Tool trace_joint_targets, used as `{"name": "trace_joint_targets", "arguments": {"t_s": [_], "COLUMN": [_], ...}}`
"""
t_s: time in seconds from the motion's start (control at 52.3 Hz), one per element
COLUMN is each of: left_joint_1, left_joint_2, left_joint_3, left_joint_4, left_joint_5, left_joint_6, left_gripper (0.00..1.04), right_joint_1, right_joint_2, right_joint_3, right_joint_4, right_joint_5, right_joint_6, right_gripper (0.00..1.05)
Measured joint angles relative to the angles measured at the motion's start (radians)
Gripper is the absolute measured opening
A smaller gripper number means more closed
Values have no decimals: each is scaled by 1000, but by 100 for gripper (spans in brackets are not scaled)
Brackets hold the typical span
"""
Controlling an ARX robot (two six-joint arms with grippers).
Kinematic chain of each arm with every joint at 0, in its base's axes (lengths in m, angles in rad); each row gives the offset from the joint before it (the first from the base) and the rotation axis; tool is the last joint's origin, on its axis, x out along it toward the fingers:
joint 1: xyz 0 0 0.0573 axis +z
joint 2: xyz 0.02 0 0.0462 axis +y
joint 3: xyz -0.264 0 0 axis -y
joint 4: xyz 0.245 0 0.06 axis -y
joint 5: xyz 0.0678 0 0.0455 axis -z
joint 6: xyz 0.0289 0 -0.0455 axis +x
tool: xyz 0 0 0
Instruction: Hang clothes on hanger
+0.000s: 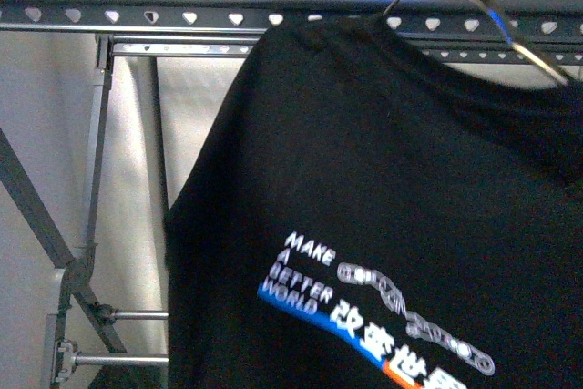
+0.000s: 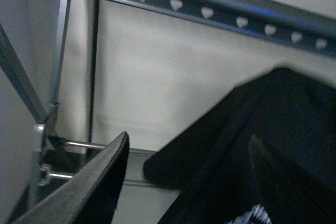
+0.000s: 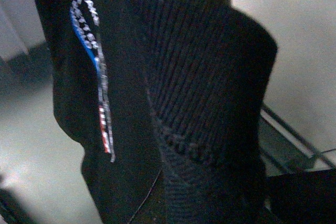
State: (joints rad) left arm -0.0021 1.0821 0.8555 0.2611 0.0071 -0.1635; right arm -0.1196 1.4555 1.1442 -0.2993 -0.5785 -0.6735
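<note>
The clothes, a black T-shirt printed "MAKE A BETTER WORLD", hang close in front, filling most of the front view. The metal hanger shows at the top right, its hook rising out of frame and one arm running down to the shirt's shoulder. My left gripper is open. One finger is clear of the cloth and the other finger is dim against the clothes. My right gripper is shut on the clothes; the ribbed collar covers its fingers. The print shows edge-on.
A grey perforated rack rail runs across the top, with upright posts and diagonal braces at the left. The same rail shows in the left wrist view. A pale wall lies behind.
</note>
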Motion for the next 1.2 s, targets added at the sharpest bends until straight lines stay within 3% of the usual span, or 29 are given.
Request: {"name": "trace_joint_targets", "arguments": {"t_s": [0.038, 0.191, 0.363, 0.65, 0.765, 0.956, 1.071, 1.205], "left_joint_1": [-1, 2, 2, 2, 2, 2, 2, 2], "left_joint_2": [-39, -117, -211, -336, -394, -466, -532, -592], "left_joint_3": [-77, -271, -437, -611, -669, -721, -759, -784], "left_joint_4": [37, 121, 191, 232, 233, 219, 189, 154], "left_joint_5": [-1, -8, -8, -8, -8, -8, -8, -8], "left_joint_6": [64, 130, 147, 158, 158, 158, 158, 158], "left_gripper": [58, 33, 2, 4, 4, 4, 4, 4], "right_joint_1": [5, 41, 104, 119, 62, -39, -51, -21], "right_joint_2": [5, 33, 93, 18, -143, -379, -418, -309], "right_joint_3": [47, 167, 270, 145, -38, -245, -347, -354], "right_joint_4": [-16, -89, -167, -46, 43, 24, -51, -40], "right_joint_5": [-14, -25, 19, 17, -105, -227, -215, -123], "right_joint_6": [156, 484, 632, 650, 714, 776, 707, 689], "right_gripper": [8, 8, 8, 8, 8, 8, 8, 8]}}
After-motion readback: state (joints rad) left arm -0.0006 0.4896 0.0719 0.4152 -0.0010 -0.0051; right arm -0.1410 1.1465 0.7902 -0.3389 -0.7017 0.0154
